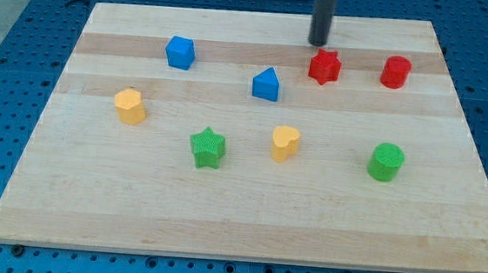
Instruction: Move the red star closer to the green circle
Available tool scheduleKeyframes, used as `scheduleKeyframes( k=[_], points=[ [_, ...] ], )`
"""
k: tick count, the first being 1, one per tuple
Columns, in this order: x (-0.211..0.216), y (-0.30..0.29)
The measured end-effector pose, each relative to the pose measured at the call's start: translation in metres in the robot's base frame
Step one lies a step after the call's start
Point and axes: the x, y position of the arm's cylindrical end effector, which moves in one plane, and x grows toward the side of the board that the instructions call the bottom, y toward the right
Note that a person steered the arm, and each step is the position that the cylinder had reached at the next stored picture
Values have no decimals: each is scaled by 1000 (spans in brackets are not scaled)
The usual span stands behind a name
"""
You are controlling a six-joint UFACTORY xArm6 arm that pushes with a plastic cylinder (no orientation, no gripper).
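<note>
Since the red star (324, 66) sits in the upper middle-right of the frame with my tip (319, 42) just above it and a touch to the left, the setup looks decent for a shove down and to the right toward the green circle (386, 162) in the lower right. The tool is just a bare rod, nothing to open or close, holding nothing, and I can't tell for sure if it's touching the star or only just beside it.

What could go wrong, as I see it: a star has points and notches, so if the tip catches one arm off-centre the block probably spins and slips off sideways instead of travelling. Push too far right and it may bump the red cylinder (396, 72) next door near the upper right. Too straight down and it heads for the yellow heart (285, 143) instead.

As for orientation, the star has no real long axis, it's about as wide as it is tall. One point seems to face the top of the frame, but it's small, so I wouldn't swear to it.

Everything else on the tabletop (236, 232) is well apart.
</note>
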Motion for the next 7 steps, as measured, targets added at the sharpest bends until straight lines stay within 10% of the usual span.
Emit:
scheduleKeyframes(
  k=[6,7],
  points=[
    [92,4],
    [52,-17]
  ],
)
